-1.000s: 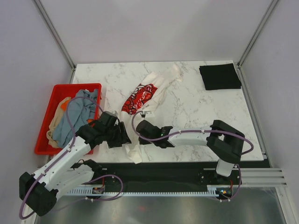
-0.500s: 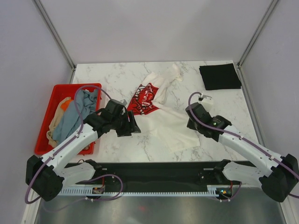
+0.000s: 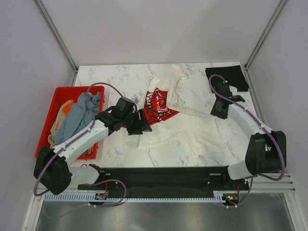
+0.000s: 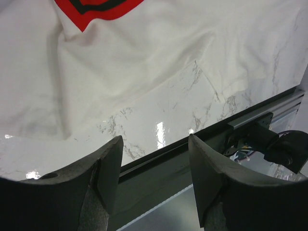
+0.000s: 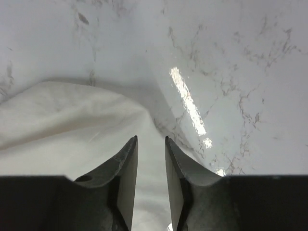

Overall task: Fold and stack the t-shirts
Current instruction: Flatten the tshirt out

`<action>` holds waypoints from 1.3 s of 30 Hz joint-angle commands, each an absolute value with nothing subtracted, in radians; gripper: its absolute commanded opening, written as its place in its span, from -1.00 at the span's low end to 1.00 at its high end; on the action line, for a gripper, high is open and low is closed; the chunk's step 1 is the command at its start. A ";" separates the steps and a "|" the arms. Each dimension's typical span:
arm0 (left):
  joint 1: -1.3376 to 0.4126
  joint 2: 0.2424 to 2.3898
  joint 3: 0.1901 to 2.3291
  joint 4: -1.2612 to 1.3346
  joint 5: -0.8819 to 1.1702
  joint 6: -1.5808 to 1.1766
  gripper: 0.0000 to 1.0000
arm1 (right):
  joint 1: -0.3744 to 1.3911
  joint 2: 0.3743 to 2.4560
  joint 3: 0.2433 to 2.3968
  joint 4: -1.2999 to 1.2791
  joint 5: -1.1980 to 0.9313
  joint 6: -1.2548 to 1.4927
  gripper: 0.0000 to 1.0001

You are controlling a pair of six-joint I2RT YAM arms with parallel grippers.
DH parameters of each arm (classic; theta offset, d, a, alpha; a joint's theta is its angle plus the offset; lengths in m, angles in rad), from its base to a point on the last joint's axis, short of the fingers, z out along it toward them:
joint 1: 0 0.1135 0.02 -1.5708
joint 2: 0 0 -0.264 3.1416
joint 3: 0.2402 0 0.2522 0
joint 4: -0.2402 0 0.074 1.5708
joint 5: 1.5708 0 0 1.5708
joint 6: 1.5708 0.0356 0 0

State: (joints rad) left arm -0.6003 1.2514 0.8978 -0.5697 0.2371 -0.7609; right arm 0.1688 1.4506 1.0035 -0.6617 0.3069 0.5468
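Marble table (image 3: 120, 77) carries the white shirt (image 3: 185, 137), spread mid-table with its red print up. Its right edge seems pinched in the nearly closed right fingers (image 5: 126, 168). The left fingers (image 4: 108, 168) gape wide, empty, at its left edge. Pull the cloth flat and taut, not dragging it. Room tightens near the black shirt (image 3: 238, 74), the red crate (image 3: 62, 91) and the near rim.

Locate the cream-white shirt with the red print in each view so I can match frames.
Top external: cream-white shirt spread across the middle of the marble tabletop, red print at its left.
Left wrist: fills the upper half, red print at the top edge.
Right wrist: lower left, running between the right end effector's fingers.
Shared landmark: the marble tabletop, under the shirt in all three.
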 commanded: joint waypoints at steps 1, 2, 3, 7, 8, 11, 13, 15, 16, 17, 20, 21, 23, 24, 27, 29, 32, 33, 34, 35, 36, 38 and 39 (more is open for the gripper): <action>-0.574 1.247 0.976 -0.528 0.221 -0.692 0.28 | 0.130 1.431 1.140 -0.727 0.275 0.523 -0.19; -0.571 1.241 0.985 -0.529 0.222 -0.683 0.28 | 0.130 1.387 1.140 -0.744 0.267 0.541 -0.09; -0.565 1.241 0.986 -0.529 0.221 -0.677 0.29 | 0.129 1.361 1.122 -0.767 0.255 0.558 0.08; -0.549 1.223 0.986 -0.528 0.242 -0.640 0.32 | 0.120 1.229 1.036 -0.834 0.235 0.646 0.22; -0.549 1.218 0.983 -0.528 0.244 -0.638 0.32 | 0.115 1.186 1.016 -0.850 0.239 0.656 0.25; -0.548 1.201 0.965 -0.526 0.265 -0.638 0.30 | 0.037 1.126 0.930 -0.900 0.212 0.683 0.27; -0.548 1.183 0.953 -0.526 0.270 -0.643 0.23 | -0.009 1.108 0.852 -0.900 0.168 0.678 0.27; -0.548 1.174 0.933 -0.526 0.268 -0.641 -0.31 | -0.099 1.098 0.803 -0.891 0.123 0.670 0.25; -0.548 1.161 0.924 -0.526 0.252 -0.644 -0.71 | -0.116 1.097 0.763 -0.875 0.103 0.672 0.22; -0.546 1.155 0.907 -0.526 0.239 -0.649 -0.95 | -0.129 1.088 0.746 -0.868 0.101 0.676 0.20; -0.540 1.134 0.885 -0.529 0.235 -0.657 -0.95 | -0.143 1.059 0.684 -0.835 0.118 0.713 0.16; -0.538 1.131 0.884 -0.529 0.239 -0.655 -0.95 | -0.143 1.048 0.663 -0.830 0.114 0.730 0.14; -0.534 1.129 0.876 -0.529 0.248 -0.643 -0.52 | -0.143 1.025 0.660 -0.819 0.110 0.741 0.13; -0.529 1.131 0.871 -0.531 0.250 -0.643 0.19 | -0.141 1.017 0.657 -0.813 0.110 0.747 0.12; -0.515 1.134 0.854 -0.532 0.238 -0.660 0.99 | -0.143 1.005 0.625 -0.804 0.094 0.787 0.11; -0.505 1.132 0.847 -0.531 0.233 -0.670 0.98 | -0.143 1.012 0.603 -0.796 0.092 0.811 0.08; -0.488 1.124 0.842 -0.531 0.219 -0.670 0.92 | -0.143 1.017 0.563 -0.766 0.104 0.831 0.00; -0.477 1.118 0.839 -0.532 0.218 -0.672 0.90 | -0.143 1.019 0.545 -0.747 0.106 0.837 -0.04; -0.471 1.112 0.838 -0.532 0.213 -0.672 0.89 | -0.143 1.023 0.534 -0.738 0.101 0.844 -0.04; -0.465 1.109 0.831 -0.532 0.213 -0.670 0.88 | -0.143 1.028 0.525 -0.727 0.097 0.853 -0.06; -0.454 1.106 0.828 -0.532 0.210 -0.670 0.86 | -0.143 1.032 0.511 -0.718 0.094 0.859 -0.07; -0.445 1.094 0.816 -0.532 0.193 -0.680 0.85 | -0.143 1.042 0.502 -0.700 0.116 0.865 -0.14; -0.439 1.085 0.813 -0.532 0.186 -0.681 0.85 | -0.143 1.042 0.494 -0.683 0.126 0.864 -0.24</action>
